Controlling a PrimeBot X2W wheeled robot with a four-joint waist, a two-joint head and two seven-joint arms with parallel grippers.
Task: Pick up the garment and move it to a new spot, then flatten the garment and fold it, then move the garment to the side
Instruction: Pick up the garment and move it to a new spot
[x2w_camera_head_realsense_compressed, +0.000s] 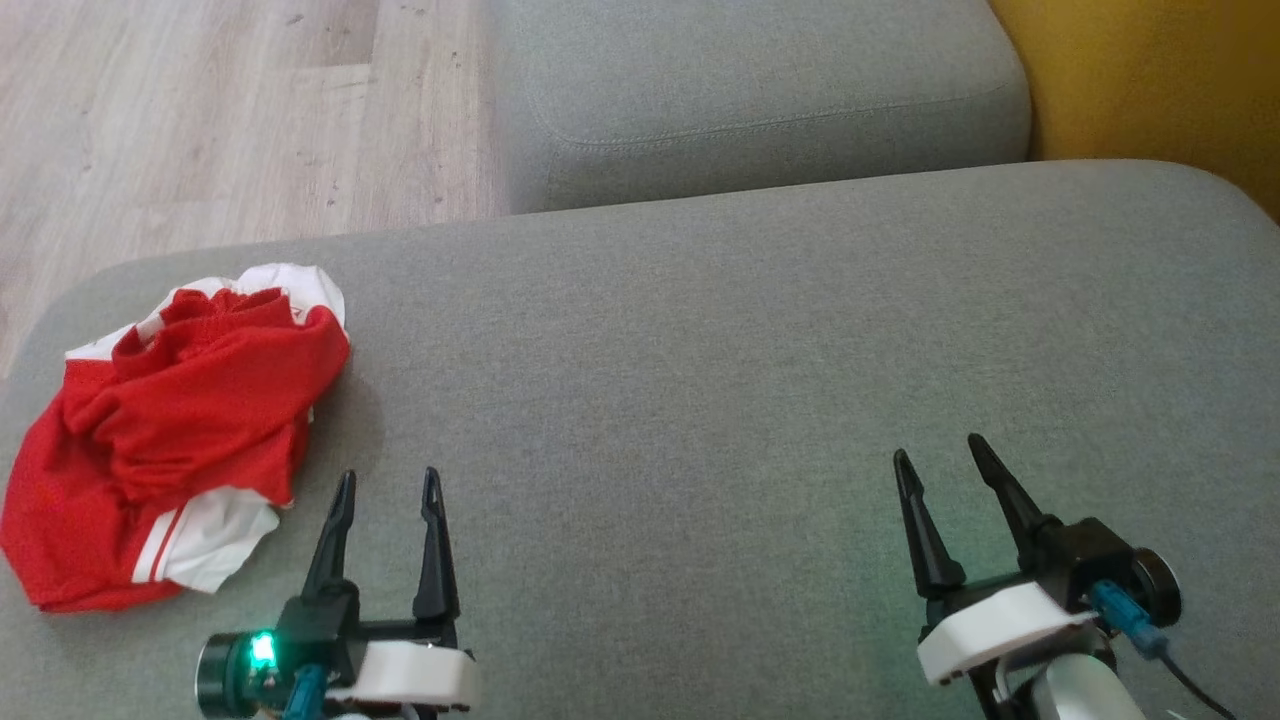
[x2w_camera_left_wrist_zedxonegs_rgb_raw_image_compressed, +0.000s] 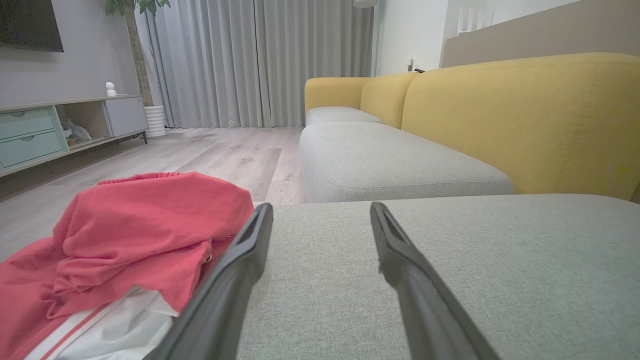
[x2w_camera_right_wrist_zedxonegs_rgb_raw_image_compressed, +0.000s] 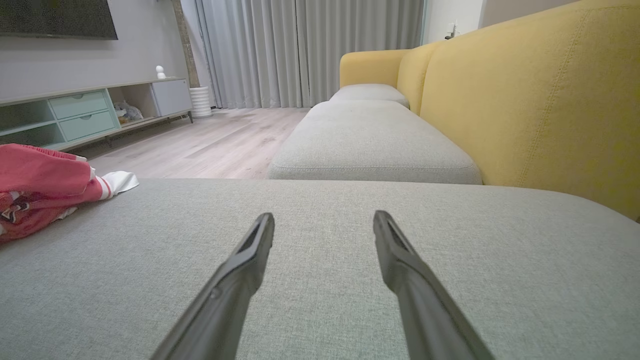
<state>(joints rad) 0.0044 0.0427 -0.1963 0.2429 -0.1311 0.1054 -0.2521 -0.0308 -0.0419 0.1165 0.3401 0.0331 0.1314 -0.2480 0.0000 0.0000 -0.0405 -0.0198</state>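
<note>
The garment (x2w_camera_head_realsense_compressed: 170, 430), red with white sleeves and striped trim, lies crumpled in a heap at the left end of the grey sofa cushion (x2w_camera_head_realsense_compressed: 700, 400). My left gripper (x2w_camera_head_realsense_compressed: 388, 485) hovers open just to the right of the heap, nothing between its fingers. In the left wrist view the garment (x2w_camera_left_wrist_zedxonegs_rgb_raw_image_compressed: 130, 240) bunches up beside the left finger (x2w_camera_left_wrist_zedxonegs_rgb_raw_image_compressed: 235, 280). My right gripper (x2w_camera_head_realsense_compressed: 938, 455) stands open over bare cushion far to the right. From the right wrist view the garment (x2w_camera_right_wrist_zedxonegs_rgb_raw_image_compressed: 40, 187) sits at the far left, well away from the right gripper (x2w_camera_right_wrist_zedxonegs_rgb_raw_image_compressed: 324, 220).
A second grey cushion (x2w_camera_head_realsense_compressed: 760, 90) lies beyond a seam, with the yellow backrest (x2w_camera_head_realsense_compressed: 1150, 70) on the right. Wooden floor (x2w_camera_head_realsense_compressed: 200, 110) drops off past the cushion's left and far edges. A low cabinet (x2w_camera_right_wrist_zedxonegs_rgb_raw_image_compressed: 85, 112) and curtains (x2w_camera_right_wrist_zedxonegs_rgb_raw_image_compressed: 310, 50) stand across the room.
</note>
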